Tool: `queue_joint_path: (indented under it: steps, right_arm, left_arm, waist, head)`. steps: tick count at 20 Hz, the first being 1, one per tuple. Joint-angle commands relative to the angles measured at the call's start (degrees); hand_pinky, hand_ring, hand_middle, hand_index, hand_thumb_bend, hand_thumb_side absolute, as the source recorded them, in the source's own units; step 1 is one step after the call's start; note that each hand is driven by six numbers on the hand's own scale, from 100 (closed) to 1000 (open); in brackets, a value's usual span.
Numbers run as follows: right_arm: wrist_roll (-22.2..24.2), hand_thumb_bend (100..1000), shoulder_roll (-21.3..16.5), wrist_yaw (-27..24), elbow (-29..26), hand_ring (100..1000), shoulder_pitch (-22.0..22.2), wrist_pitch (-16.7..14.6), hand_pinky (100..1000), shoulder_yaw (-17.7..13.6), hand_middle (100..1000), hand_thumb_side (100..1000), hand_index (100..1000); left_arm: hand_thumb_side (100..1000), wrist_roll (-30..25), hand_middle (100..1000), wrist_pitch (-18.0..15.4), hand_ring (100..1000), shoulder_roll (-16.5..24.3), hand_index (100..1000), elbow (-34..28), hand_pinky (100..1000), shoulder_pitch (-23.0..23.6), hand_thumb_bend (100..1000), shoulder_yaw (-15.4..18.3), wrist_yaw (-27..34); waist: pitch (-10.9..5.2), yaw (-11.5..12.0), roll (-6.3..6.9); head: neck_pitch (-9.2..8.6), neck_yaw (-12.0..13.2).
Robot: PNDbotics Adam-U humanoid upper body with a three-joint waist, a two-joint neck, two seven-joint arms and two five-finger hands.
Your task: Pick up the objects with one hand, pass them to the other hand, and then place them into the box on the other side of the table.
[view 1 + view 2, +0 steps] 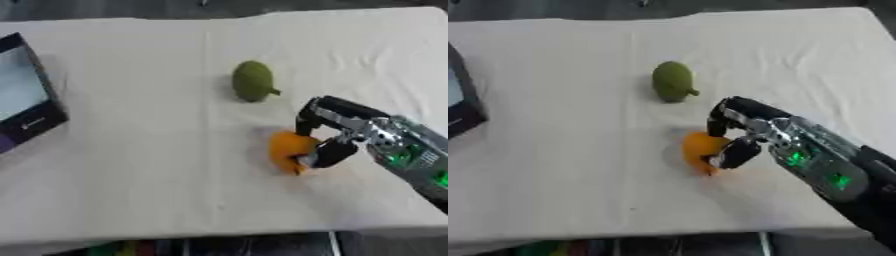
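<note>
With the right hand [337, 135] curled around the round orange fruit [287, 150] low on the white cloth-covered surface [131, 150], lift straight up, clear of the nearby green pear-shaped fruit [253, 81], before passing toward the dark box [26, 100] at left.

No text (anywhere) can be read.
</note>
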Motion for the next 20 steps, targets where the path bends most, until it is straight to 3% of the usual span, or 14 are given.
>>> queue_joint_path:
  steps: [1,9,20]
  right_arm:
    - [0.0,304,-2.0,-1.3,-1.7,626,-0.8,-2.0,717,-1.6,453,100,476]
    - [-0.6,304,-3.2,-3.9,-1.8,628,-1.8,-7.3,713,-4.1,481,100,525]
    - [-7.1,275,-3.5,-9.8,-1.8,625,-4.2,-9.9,716,-6.8,474,100,530]
  left_arm:
    - [436,0.2,741,0.0,734,2.2,789,-0.9,802,-0.7,724,1.0,0.1]
    - [437,0.0,736,0.0,732,2.5,789,-0.9,799,-0.6,723,0.8,-0.1]
    - [438,-1.2,732,-0.9,728,2.5,786,-2.9,793,-1.4,730,-0.2,-0.2]
  waist:
    - [-0.53,-0.2,0.42]
    - [-1.22,-1.0,0.61]
    - [-1.69,-1.3,1.17]
  head:
    - [-0.31,0.3]
    - [-0.1,1.1]
    - [-0.3,1.7]
